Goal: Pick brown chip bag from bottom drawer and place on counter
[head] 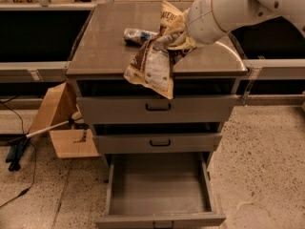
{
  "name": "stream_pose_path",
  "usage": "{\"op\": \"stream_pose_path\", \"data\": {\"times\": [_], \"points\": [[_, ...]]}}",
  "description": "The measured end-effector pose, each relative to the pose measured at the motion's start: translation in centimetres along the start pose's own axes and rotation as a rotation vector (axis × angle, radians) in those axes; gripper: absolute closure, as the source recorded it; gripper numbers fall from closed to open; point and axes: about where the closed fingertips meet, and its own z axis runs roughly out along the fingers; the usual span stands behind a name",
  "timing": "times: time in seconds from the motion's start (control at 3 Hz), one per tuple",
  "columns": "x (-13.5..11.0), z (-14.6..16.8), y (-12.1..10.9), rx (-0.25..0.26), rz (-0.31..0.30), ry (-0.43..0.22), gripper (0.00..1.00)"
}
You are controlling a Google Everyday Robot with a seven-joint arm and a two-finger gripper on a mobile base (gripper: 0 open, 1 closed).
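Observation:
The brown chip bag (153, 66) hangs crumpled from my gripper (175, 32), its white label panel facing out. Its lower end dangles over the counter's front edge, in front of the top drawer. My gripper is shut on the bag's upper end, above the counter (105, 51), right of centre; the white arm comes in from the upper right. The bottom drawer (159, 185) stands pulled open below, its grey inside bare.
A blue-and-white wrinkly packet (138, 35) lies on the counter just left of the gripper. Two shallower drawers (157, 108) are shut. A cardboard box (62, 123) and a long-handled tool (28, 140) lie on the floor at the left.

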Motion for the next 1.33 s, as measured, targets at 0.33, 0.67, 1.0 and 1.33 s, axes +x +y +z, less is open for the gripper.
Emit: {"op": "stream_pose_path", "data": {"times": [0.33,0.67,1.0,1.33], "points": [[2.7,0.9,-0.5,-0.006,0.02,0.042,1.0],[2.7,0.9,-0.5,-0.006,0.02,0.042,1.0],[4.8,0.6,-2.3,0.067,0.021,0.106,1.0],[6.9,0.4,-4.5,0.114,0.012,0.16,1.0]]}}
